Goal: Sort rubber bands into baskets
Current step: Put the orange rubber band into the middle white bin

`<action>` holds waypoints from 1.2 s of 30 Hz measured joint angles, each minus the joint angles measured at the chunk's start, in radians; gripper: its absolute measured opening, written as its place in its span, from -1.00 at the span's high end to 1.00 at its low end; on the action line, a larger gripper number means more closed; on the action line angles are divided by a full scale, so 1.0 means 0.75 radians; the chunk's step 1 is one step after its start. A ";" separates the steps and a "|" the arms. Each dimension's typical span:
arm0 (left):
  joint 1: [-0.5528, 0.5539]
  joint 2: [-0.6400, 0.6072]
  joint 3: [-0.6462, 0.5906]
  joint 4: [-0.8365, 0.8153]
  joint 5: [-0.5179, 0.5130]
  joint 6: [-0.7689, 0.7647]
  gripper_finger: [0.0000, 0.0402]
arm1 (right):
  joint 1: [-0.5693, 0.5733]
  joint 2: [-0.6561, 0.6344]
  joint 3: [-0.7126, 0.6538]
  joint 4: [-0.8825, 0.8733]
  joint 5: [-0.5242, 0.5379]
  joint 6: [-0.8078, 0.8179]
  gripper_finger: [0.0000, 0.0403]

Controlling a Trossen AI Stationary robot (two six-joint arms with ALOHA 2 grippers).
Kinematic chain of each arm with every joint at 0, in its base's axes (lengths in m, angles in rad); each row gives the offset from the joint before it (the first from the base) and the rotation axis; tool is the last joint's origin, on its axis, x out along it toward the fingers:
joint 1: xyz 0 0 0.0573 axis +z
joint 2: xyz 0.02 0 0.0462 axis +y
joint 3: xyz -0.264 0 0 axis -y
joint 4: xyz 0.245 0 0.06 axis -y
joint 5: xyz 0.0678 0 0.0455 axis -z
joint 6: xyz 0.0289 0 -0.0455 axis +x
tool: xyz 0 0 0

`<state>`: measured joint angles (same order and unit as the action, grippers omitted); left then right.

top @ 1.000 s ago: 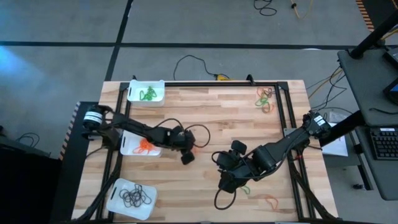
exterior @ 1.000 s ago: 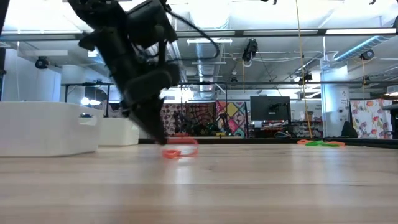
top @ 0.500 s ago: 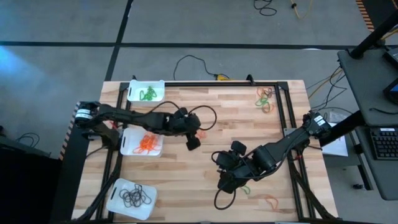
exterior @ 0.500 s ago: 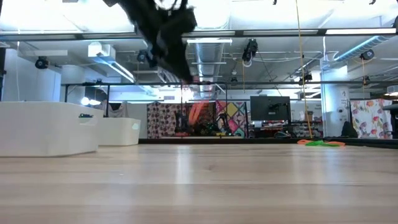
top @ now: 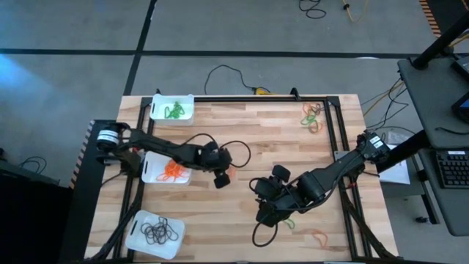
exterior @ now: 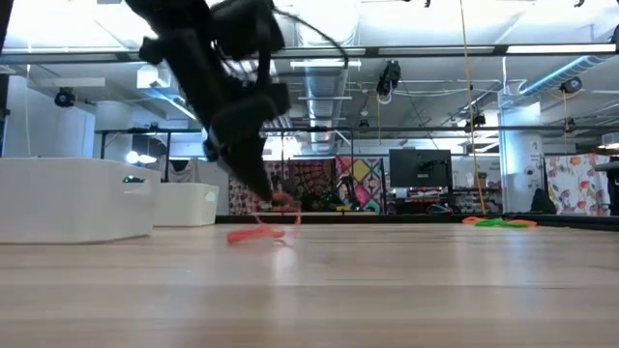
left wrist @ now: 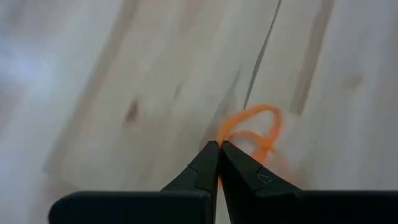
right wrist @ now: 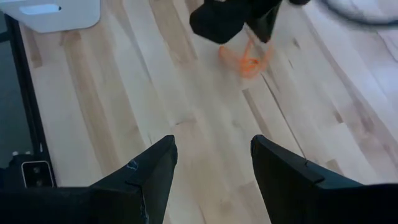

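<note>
An orange rubber band [left wrist: 255, 134], a thin twisted loop, hangs down to the bench [top: 256, 139] from the left tool [left wrist: 219, 163], whose tips are pinched tight on it. Right tool [right wrist: 211, 168] waits spread wide nearby. The middle white basket [top: 152, 171] holds orange bands.

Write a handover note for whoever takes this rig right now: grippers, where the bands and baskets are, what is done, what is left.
Left gripper: shut on an orange rubber band, low over mid-table.
Right gripper: open, empty, hovering at centre-right.
Baskets along the left edge: green basket far end, orange basket middle, black basket near end, each already holding its colour.
Left: drop the held band in the orange basket, then sort the far-right pile and near-right strays.
</note>
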<state>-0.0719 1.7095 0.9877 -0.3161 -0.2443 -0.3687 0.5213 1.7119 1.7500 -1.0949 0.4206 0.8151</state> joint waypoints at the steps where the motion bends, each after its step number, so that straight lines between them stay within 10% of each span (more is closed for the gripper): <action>1: 0.001 0.012 -0.008 0.000 0.002 -0.005 1.00 | 0.000 0.000 0.000 0.000 0.001 -0.001 0.00; 23: 0.218 0.150 0.052 0.235 0.268 -0.037 1.00 | -0.006 0.016 -0.194 0.417 0.057 -0.131 0.00; 36: 0.152 0.037 0.368 -0.316 0.268 0.086 1.00 | -0.006 0.016 -0.194 0.382 0.057 -0.086 0.00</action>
<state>0.0424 1.7375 1.2637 -0.5531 -0.0433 -0.3043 0.5167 1.7241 1.6043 -0.8086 0.4637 0.7507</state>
